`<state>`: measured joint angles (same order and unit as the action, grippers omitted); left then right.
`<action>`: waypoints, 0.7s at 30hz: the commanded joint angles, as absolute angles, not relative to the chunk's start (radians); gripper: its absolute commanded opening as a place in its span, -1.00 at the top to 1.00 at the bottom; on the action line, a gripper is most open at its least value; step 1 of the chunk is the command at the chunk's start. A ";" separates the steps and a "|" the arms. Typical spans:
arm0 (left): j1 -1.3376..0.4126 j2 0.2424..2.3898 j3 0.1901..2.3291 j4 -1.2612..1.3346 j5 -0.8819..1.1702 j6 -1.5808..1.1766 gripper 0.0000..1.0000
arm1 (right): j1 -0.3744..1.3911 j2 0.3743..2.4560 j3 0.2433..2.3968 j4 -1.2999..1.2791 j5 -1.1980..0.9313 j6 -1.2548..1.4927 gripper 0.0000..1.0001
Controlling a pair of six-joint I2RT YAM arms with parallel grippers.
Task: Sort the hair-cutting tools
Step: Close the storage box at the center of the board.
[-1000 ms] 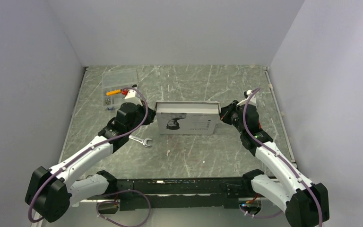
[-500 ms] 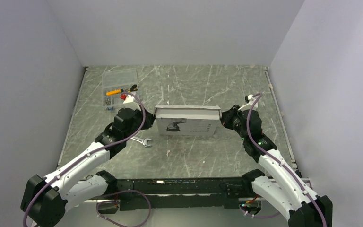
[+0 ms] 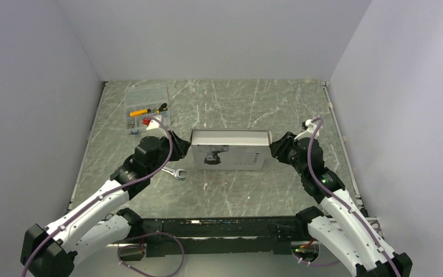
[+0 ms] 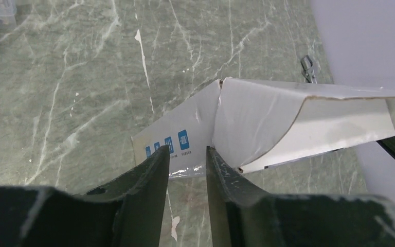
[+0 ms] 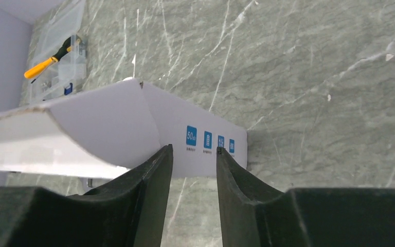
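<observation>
"Lying across the middle of the grey-green marble table, a flat white cardboard box is seen. How is it marked?"

"A dark portrait and lines of small print are shown on its broad face, which is turned up and toward the arm bases. A paler strip is seen along its far edge. Small blue squares are printed on each end panel, and a curled, rough-edged flap is seen at each end in the wrist views."

"What is changed from a second ago?"

"The box is now placed slightly lower in the overhead view than it was, and both arms are drawn back a little. The left gripper and the right gripper were shut at the box ends then. Now each pair of jaws is parted by a narrow gap, nothing is pinched, and the fingertips are held just beside the end panels. The near corner of the clear plastic case at the far left, covered by the left wrist before, is still partly covered. The silver open-end wrench is unmoved."

"And how is the box aligned?"

"Its long axis is run left to right, with one end pointed at each gripper, and the portrait is read upright from the near side. Whether it is laid quite flat cannot be told."
</observation>
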<state>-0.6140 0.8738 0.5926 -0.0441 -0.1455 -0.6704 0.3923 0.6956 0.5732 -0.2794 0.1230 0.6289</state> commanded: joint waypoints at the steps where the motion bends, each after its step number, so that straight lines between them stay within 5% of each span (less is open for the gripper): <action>1: -0.629 0.819 0.598 -0.066 -0.188 -0.692 0.20 | 0.403 0.640 0.665 -0.386 0.184 0.600 0.15; 11: -0.629 0.725 0.601 -0.253 -0.345 -0.721 0.08 | 0.403 0.532 0.796 -0.579 0.283 0.564 -0.03; 15: -0.629 0.636 0.585 -0.355 -0.449 -0.774 0.02 | 0.403 0.440 0.760 -0.455 0.143 0.454 0.04; 21: -0.629 0.555 0.594 -0.412 -0.516 -0.779 -0.21 | 0.407 0.582 0.846 -0.547 0.044 0.344 0.07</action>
<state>-0.6254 0.5842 0.5831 -0.3584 -0.4316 -0.7567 0.3988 0.4881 0.7895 -0.5163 0.1287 0.4534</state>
